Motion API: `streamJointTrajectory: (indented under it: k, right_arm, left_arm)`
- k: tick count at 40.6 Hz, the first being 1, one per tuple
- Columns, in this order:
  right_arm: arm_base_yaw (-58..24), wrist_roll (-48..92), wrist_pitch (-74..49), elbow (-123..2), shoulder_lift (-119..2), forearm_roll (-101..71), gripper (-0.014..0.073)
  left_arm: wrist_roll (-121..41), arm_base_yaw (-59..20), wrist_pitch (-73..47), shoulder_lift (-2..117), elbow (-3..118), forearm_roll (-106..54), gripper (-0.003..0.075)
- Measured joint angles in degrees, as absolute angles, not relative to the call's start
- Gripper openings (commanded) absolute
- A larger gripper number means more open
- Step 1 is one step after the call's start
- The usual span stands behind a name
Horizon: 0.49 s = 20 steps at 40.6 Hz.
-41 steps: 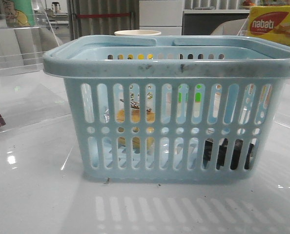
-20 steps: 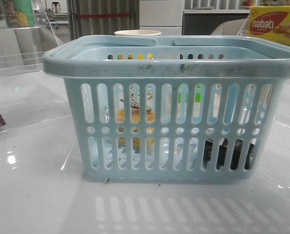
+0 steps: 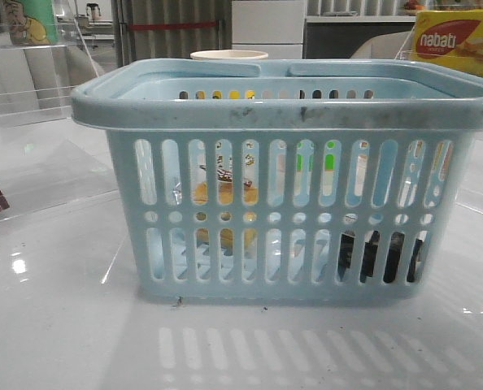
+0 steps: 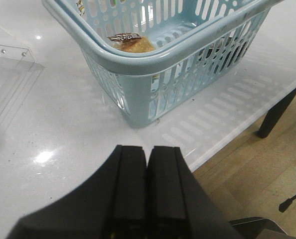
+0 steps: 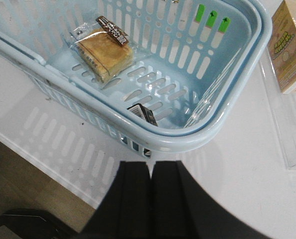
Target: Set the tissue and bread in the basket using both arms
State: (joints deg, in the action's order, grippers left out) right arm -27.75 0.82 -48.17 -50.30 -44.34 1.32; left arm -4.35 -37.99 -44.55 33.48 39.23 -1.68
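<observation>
The light-blue basket [image 3: 290,114] stands mid-table; it also shows in the left wrist view [image 4: 153,55] and the right wrist view [image 5: 222,119]. The bread [image 5: 102,52] in clear wrap with a dark label lies on the basket floor; it shows through the slots [image 3: 225,195] and over the rim [image 4: 130,44]. The small blackish tissue pack [image 5: 144,114] lies inside by the near wall, dark behind the slots [image 3: 380,256]. My left gripper [image 4: 147,149] is shut and empty over the table outside the basket. My right gripper [image 5: 151,164] is shut and empty outside the basket.
A yellow-and-red nabati box [image 3: 457,42] stands at the back right. A beige carton [image 5: 290,47] lies on a clear stand beside the basket. Clear acrylic stands [image 4: 11,74] sit at the left. The table edge [image 4: 222,144] is near, floor below.
</observation>
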Motion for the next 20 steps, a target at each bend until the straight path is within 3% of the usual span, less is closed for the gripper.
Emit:
streamJointTrajectory:
  k: [7, 13, 20]
  right_arm:
    - [-27.75, 0.92, -48.17, -50.3, -44.34, 1.43, 0.0058]
    - [-27.75, 0.88, -48.17, -50.3, -44.34, 1.43, 0.0058]
    - [-27.75, 0.88, -48.17, -50.3, -44.34, 1.43, 0.0058]
  left_arm:
    - [-4.35, -36.21, -43.97, 28.31, 38.45, -1.79, 0.009]
    - [-4.35, -27.43, -36.2, 20.24, 33.31, -1.79, 0.009]
    - [-4.35, -16.11, -21.48, 9.98, 19.13, -1.79, 0.009]
